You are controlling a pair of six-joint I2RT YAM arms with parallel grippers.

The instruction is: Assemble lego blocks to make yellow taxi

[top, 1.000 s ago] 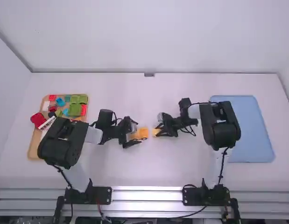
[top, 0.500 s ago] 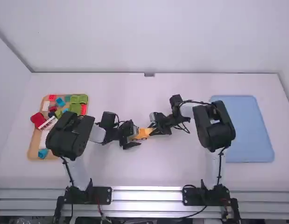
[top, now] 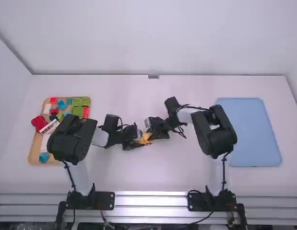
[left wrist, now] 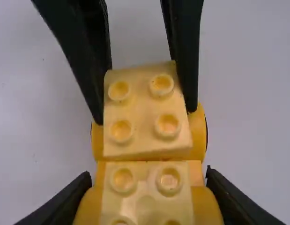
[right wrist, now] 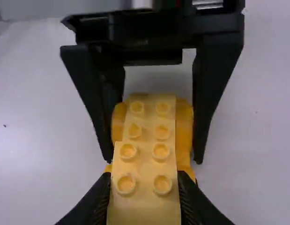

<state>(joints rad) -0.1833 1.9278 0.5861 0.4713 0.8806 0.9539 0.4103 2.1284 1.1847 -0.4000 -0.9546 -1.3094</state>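
Yellow car base [left wrist: 202, 206] over table [top: 153, 177], pinched in left gripper [left wrist: 149, 175] | right gripper [right wrist: 145, 175] clamps pale block [right wrist: 144, 197] above its end | risk: misaligned studs, push tilts base

My left arm [top: 71, 141] and right arm [top: 213, 132] are bent inward, wrists turned toward each other. My left gripper [top: 140, 138] and right gripper [top: 149, 130] face tip to tip, close together, each one's fingers clamped with a gap between.
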